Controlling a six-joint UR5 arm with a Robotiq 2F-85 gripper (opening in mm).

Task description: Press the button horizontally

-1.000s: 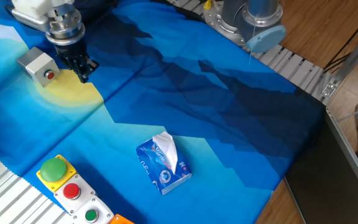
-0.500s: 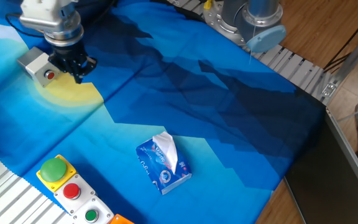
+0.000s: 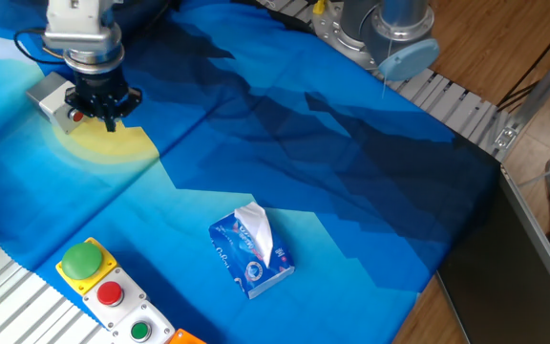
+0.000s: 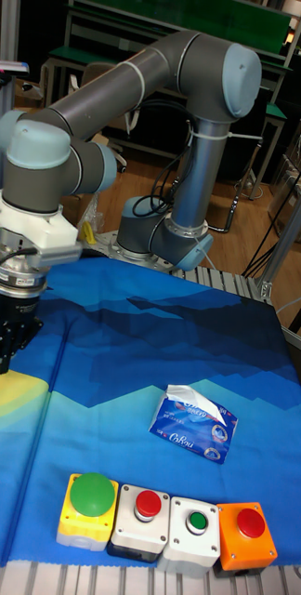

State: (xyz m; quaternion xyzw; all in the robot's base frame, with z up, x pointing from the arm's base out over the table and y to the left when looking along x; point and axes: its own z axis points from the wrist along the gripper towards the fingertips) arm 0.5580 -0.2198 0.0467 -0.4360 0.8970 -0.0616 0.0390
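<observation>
The grey arm (image 4: 141, 74) rises from its base at the far edge of the worktop (image 3: 456, 110), bends over at the shoulder and reaches down to the left. Its wrist points almost straight down over the blue cloth (image 3: 332, 172).

The claw (image 3: 103, 113) hangs at the far left of the cloth, dark fingers tapering to a tip just above a yellow patch in the print. From where I stand I cannot tell whether the fingers are parted or closed; they merge into one black shape, and nothing appears gripped.

The button (image 3: 77, 117) is a small red dot on the side face of a light-grey box (image 3: 53, 96) sitting on the cloth. It faces sideways towards the claw, which is right beside it, partly covering that face. Whether the two actually touch I cannot make out.

Nearer me, a blue tissue packet (image 3: 251, 253) lies mid-cloth, and a row of button panels (image 4: 164, 521) lines the front edge.
</observation>
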